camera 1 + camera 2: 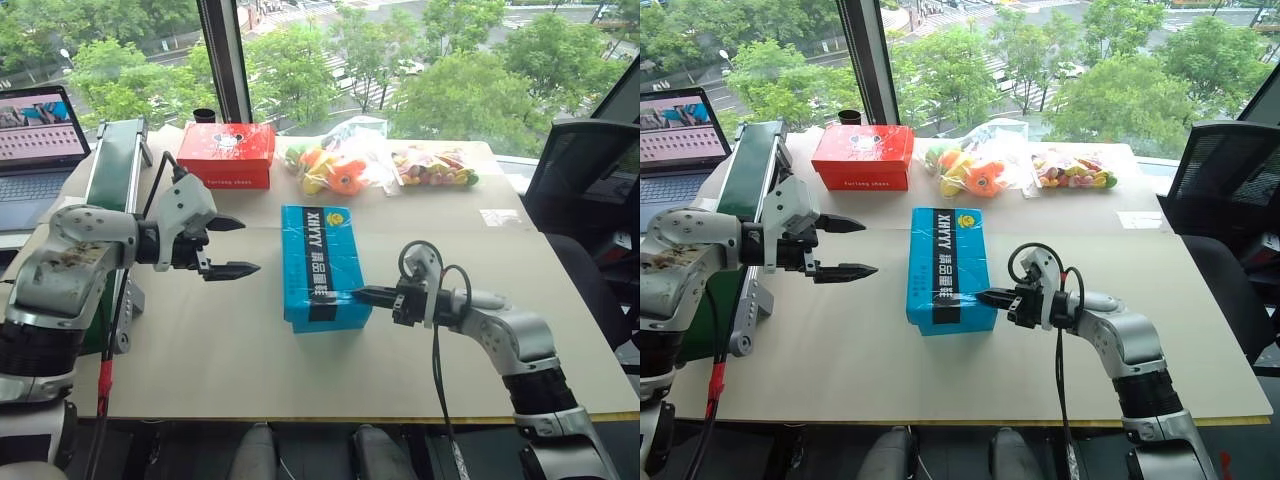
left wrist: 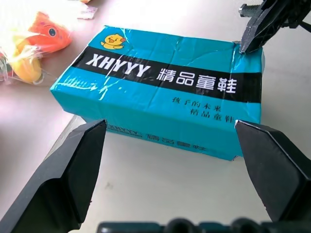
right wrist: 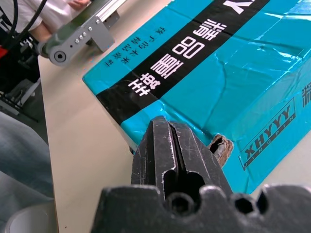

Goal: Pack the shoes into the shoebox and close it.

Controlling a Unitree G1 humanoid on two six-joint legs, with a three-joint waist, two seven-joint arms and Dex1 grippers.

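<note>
A big pale table [image 1: 250,370] fills the scene. Far off on its left side stands a green machine with a belt [image 1: 112,160], and a laptop [image 1: 38,140] sits left of that. In the middle of the table lies the blue shoebox [image 1: 318,262], its lid down flat, with a black band and white letters across the top. Behind it, at the far side, sits a red box [image 1: 226,153]. Right of that are two clear bags, one with orange and yellow toys [image 1: 335,165] and one with small bright things [image 1: 432,166]. The left gripper [image 1: 232,247] hangs left of the shoebox, its two fingers spread wide with nothing between them. The right gripper [image 1: 362,294] is squeezed closed, its tip at the shoebox's near right corner
</note>
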